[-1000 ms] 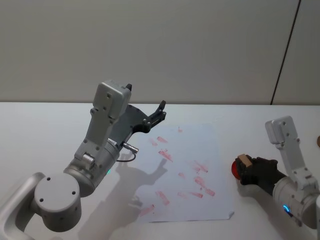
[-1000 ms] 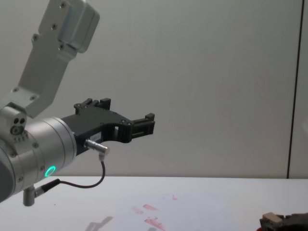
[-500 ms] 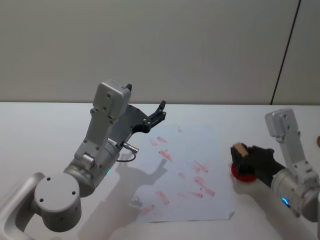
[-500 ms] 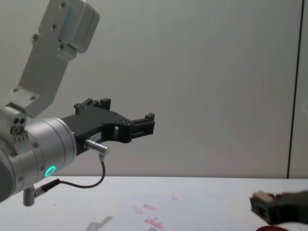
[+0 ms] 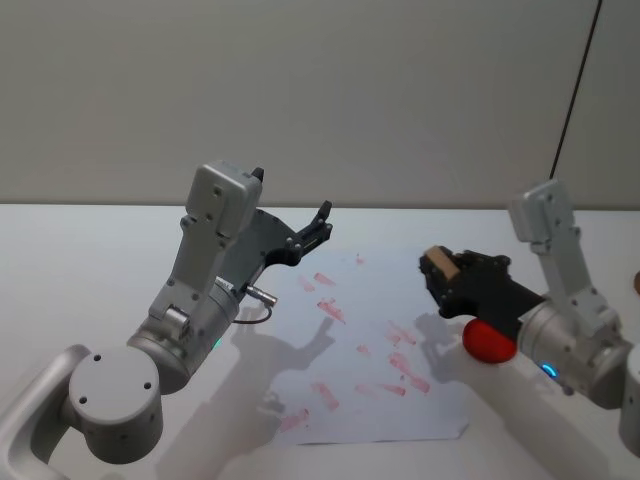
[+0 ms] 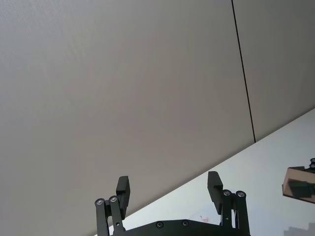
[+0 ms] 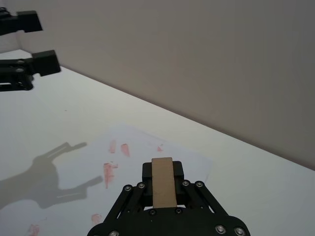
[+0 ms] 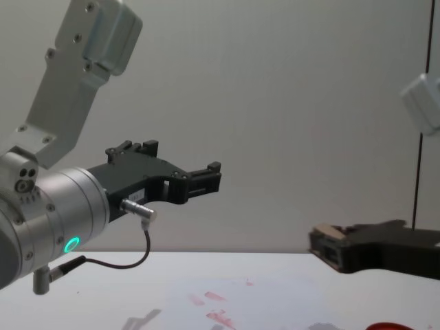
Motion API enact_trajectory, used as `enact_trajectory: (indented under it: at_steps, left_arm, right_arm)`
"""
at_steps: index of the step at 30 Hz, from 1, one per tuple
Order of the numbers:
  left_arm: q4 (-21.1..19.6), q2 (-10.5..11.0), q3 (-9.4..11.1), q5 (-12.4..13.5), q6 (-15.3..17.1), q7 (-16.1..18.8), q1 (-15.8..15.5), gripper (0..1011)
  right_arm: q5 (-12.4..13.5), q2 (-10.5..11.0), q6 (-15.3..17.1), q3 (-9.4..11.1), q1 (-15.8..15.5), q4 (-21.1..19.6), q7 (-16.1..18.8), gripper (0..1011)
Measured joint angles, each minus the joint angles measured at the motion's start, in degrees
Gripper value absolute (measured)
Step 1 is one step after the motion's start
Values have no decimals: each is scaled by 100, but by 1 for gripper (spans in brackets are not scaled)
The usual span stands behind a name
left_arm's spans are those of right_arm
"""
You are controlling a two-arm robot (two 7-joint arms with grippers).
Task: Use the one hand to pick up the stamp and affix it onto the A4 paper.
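Right gripper [image 5: 441,276], right of centre in head view, has its fingers clamped on the stamp [image 5: 437,262], held in the air over the right edge of the A4 paper [image 5: 395,285]. The red ink pad [image 5: 488,341] sits lower right on the table [image 5: 80,260]. Left gripper [image 5: 322,222] is idle at the sheet's upper left, fingers apart. Best bet: pick a bare patch, keep the stamp face flat, press straight down, lift straight off. No readable writing; the red marks [image 5: 324,394] are smudges.

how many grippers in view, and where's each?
2. The left gripper, open, hangs raised near the far left corner of the A4 paper. The right gripper, shut on the stamp, is in the air at the paper's right side, near the red ink pad.
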Motion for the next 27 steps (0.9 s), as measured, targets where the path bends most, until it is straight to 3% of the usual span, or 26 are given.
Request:
enact_trajectory:
  at_steps: [8, 16, 27]
  left_arm:
    - [0, 0, 0, 0, 0, 0, 0, 1003]
    - [0, 0, 0, 0, 0, 0, 0, 1003]
    - [0, 0, 0, 0, 0, 0, 0, 1003]
  right_arm:
    - [-180, -120, 11, -110, 294, 316, 593, 220]
    - [-521, -246, 232, -262, 570, 803, 1115, 220]
    - [-912, -369, 421, -435, 806, 1450, 1441, 220]
